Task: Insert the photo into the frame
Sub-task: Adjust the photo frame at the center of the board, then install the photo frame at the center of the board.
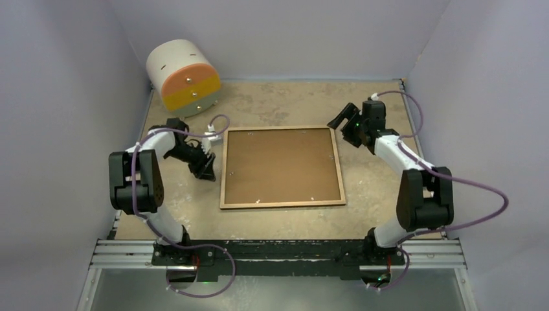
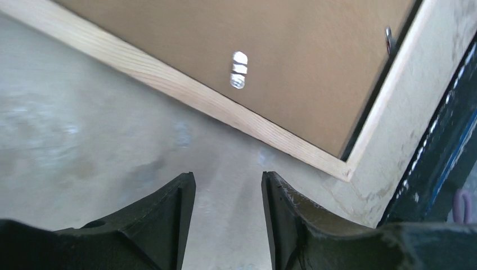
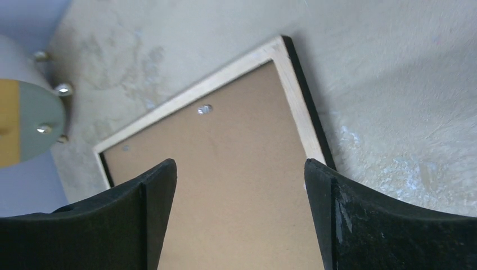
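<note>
Left gripper (image 1: 206,170), half open, empty, sits beside the frame (image 1: 282,203). Right gripper (image 1: 343,123), wide open, empty, hangs by its far corner.

So the bench (image 1: 272,103) is a mottled beige slab, kinda scuffed and stained, with whitish scrape marks over on the right. Lying flat in the middle is a plain brown hardboard backing panel (image 1: 281,165), with little shiny metal tabs (image 2: 239,70) dotted just inside its edges. The far left corner has a rounded white little chest of drawers standing upright, flat face towards the camera, banded orange, yellow and grey-green with a few silver studs (image 3: 63,88) on it. It sits well apart from the panel. Pale lilac walls (image 1: 58,78) box in three sides, and a silver metal rail (image 1: 123,253) runs along the near edge.
</note>
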Tool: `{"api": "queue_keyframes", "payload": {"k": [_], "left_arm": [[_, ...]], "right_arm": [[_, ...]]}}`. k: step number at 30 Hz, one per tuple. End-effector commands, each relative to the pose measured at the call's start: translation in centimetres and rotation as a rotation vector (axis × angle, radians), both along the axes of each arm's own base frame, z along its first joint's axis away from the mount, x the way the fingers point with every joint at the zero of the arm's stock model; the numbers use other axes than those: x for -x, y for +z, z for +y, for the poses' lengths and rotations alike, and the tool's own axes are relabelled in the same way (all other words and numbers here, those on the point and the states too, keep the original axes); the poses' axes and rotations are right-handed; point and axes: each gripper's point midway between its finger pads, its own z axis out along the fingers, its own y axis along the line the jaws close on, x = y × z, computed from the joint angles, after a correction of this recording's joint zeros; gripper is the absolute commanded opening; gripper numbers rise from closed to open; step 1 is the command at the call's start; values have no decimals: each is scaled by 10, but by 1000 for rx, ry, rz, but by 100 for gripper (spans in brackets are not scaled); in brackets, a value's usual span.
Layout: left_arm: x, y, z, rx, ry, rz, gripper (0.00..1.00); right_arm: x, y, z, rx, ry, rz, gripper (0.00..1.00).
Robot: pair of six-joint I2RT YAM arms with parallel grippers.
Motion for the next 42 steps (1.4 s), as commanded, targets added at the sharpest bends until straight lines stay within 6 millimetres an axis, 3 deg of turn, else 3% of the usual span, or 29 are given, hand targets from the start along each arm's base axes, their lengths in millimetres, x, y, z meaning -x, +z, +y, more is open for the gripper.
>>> {"api": "queue_keyframes", "payload": {"k": [1, 5, 8, 11, 14, 18, 24, 30, 35, 42], "left_arm": [[-34, 29, -8, 111, 149, 13, 51], [-42, 23, -22, 180, 190, 57, 56], [-42, 7, -26, 194, 201, 123, 52], [-44, -7, -25, 185, 222, 169, 41], [-46, -14, -22, 165, 241, 171, 28], [-47, -14, -24, 176, 246, 166, 22], [-44, -23, -21, 153, 243, 178, 17], [-44, -28, -18, 133, 251, 182, 15], [-48, -29, -13, 99, 258, 156, 14], [-45, -31, -13, 100, 254, 162, 13]], "right_arm": [[3, 53, 11, 76, -21, -136, 84], [25, 66, 87, 36, 137, -175, 84], [48, 52, 154, -103, 290, -140, 83], [69, 38, 208, -205, 393, -104, 80], [87, 30, 254, -289, 476, -73, 77], [104, 19, 298, -304, 562, -38, 75], [125, -3, 342, -339, 665, 30, 71], [140, -15, 373, -361, 733, 78, 67], [145, -28, 382, -349, 751, 104, 65], [135, -44, 385, -290, 754, 99, 61]]}}
